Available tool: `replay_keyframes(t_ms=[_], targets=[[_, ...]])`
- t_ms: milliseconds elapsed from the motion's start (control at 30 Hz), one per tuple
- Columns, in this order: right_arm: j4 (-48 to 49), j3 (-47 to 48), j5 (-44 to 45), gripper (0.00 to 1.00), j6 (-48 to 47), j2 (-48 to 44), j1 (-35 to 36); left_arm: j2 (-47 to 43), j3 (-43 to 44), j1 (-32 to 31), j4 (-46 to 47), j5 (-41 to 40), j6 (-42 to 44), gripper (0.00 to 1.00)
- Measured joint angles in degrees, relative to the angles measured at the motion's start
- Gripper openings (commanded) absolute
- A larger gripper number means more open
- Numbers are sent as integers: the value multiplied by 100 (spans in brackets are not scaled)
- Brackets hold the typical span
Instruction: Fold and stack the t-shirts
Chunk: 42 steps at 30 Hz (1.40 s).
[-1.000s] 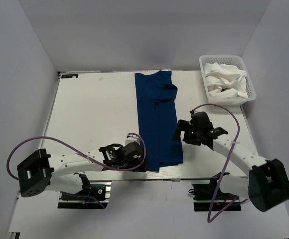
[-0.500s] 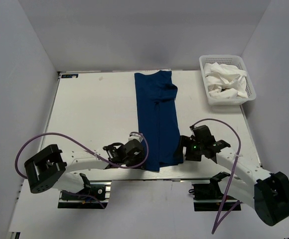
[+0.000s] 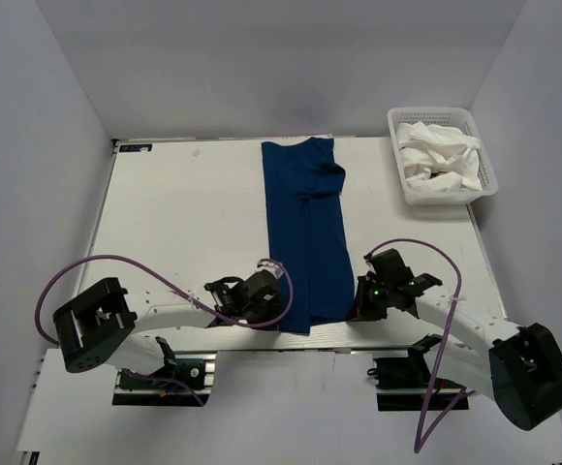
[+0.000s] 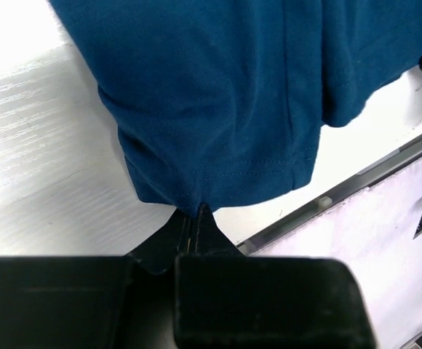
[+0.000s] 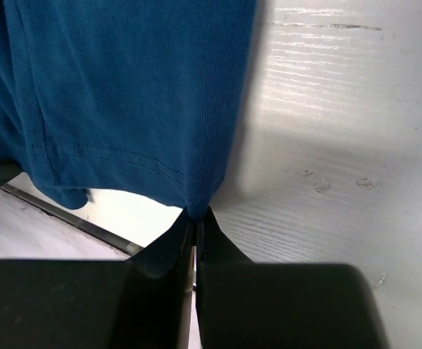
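A dark navy blue cloth t-shirt (image 3: 305, 232) lies on the white table (image 3: 184, 223) as a long narrow strip. It runs from the upper centre of the overhead frame down to the lower centre, where its hem reaches the table's near edge. The left gripper (image 3: 279, 308) sits at the strip's lower left corner, its fingers clenched on the hem there (the left wrist view shows the cloth pinched between the closed tips at the bottom centre of the frame). The right gripper (image 3: 356, 308) sits at the lower right corner, likewise clamped on the hem, and the right wrist view shows the fabric spreading upward from its tips. A plain white cloth t-shirt (image 3: 436, 160) lies crumpled inside a white plastic lattice basket (image 3: 446, 197) at the upper right of the overhead frame, well apart from both arms.
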Motion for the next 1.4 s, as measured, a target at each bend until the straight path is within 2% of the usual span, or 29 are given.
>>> replay_keyframes(t_ms=[300, 467, 733, 967, 1367, 1400], targets=[[59, 525, 173, 0, -96, -103, 61, -144, 743, 52, -216, -385, 39, 0], [354, 1185, 437, 0, -85, 295, 57, 13, 1423, 573, -555, -809, 4, 0], [664, 2824, 953, 0, -92, 1838, -17, 890, 2603, 1821, -774, -933, 369, 0], [721, 4371, 1193, 0, -118, 3169, -245, 1777, 3803, 2494, -702, -721, 1073, 0], [590, 5805, 1333, 0, -260, 4787, -809, 3729, 5182, 3532, -778, 90, 1445, 0], [592, 5934, 1340, 0, -297, 4955, -859, 3919, 5344, 3591, -769, 173, 1471, 3]])
